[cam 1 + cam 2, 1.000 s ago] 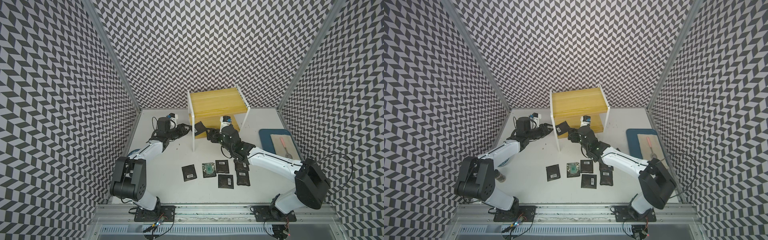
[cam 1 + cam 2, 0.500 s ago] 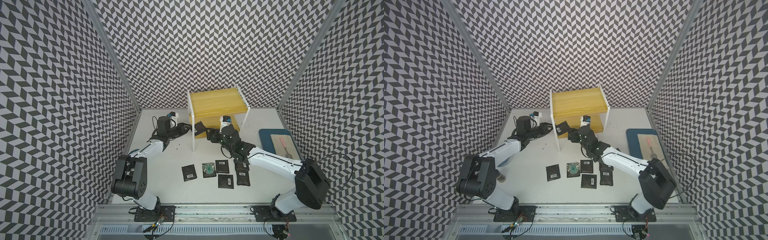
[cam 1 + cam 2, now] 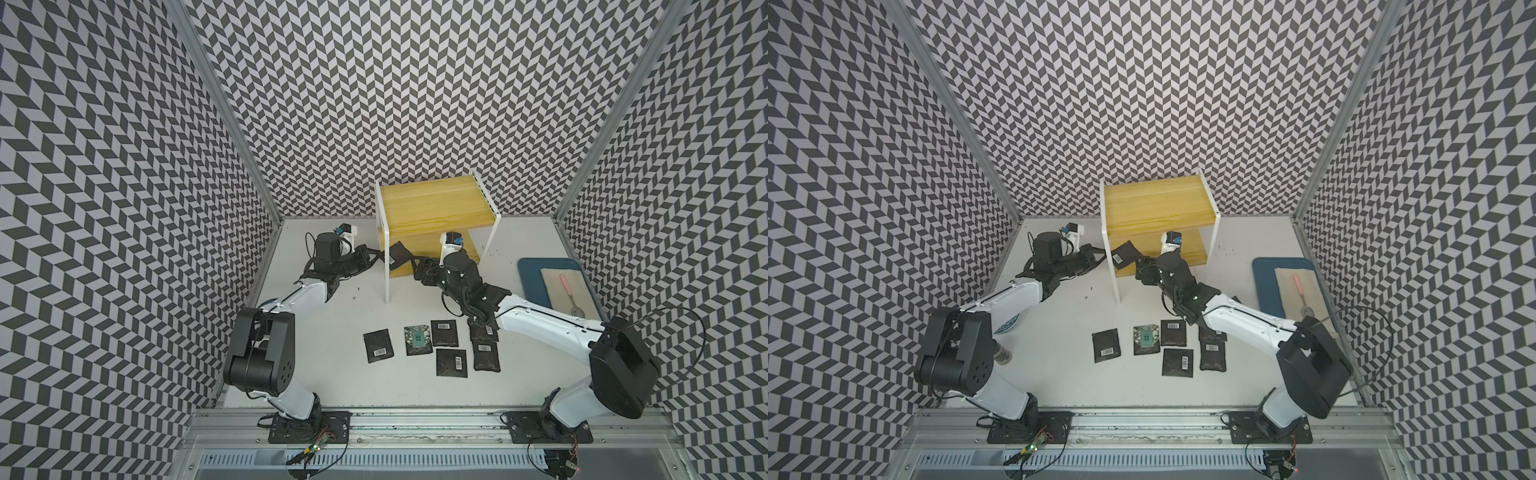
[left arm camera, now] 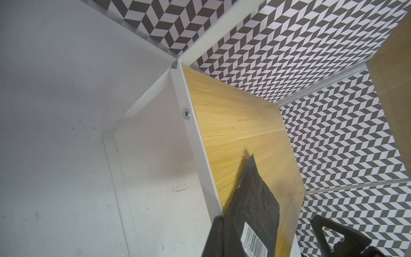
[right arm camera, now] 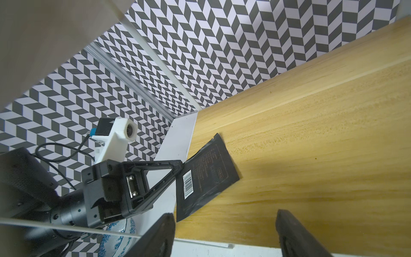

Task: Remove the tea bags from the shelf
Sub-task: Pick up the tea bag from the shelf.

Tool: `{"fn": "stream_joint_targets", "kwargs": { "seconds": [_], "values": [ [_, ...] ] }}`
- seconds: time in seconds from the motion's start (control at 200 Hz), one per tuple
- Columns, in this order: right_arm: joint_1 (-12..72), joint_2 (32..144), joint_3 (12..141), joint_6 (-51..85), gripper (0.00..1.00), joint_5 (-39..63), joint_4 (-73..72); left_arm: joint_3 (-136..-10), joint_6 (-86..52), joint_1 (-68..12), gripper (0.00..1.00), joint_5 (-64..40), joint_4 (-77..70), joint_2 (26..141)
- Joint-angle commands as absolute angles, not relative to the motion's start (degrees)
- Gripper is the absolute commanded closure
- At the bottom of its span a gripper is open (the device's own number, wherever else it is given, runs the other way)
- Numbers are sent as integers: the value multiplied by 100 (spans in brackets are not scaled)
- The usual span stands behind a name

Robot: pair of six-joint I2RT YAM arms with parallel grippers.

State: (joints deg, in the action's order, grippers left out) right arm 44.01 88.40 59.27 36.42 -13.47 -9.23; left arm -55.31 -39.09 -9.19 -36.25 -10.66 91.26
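The left end effector (image 5: 180, 165) is clamped on a tea bag (image 5: 204, 175) at the lower left edge of the shelf (image 3: 436, 203); the right end effector (image 3: 417, 266) stands spread apart nearby.

Both top views: high up, out in front of the shelf (image 3: 436, 203), looking down and back at it; far, whole scene in frame, near-identical. Left wrist: close at shelf's left end, facing along the lower board (image 4: 240, 124). Right wrist: close at shelf's front, facing left across that board. Both wrist views share the tea bag (image 4: 255, 200).
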Motion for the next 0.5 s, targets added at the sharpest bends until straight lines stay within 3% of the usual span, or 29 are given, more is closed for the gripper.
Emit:
{"fn": "stream_joint_targets", "kwargs": {
  "seconds": [0.0,0.496],
  "values": [
    [4342,8730,5854,3665,24,-1369,-1205,-5627,-3802,-851,99,-3512,-957,8737],
    [4307,8319,5711,3649,24,-1303,-1144,-5078,-3603,-296,100,-2848,-81,6966]
  ]
}}
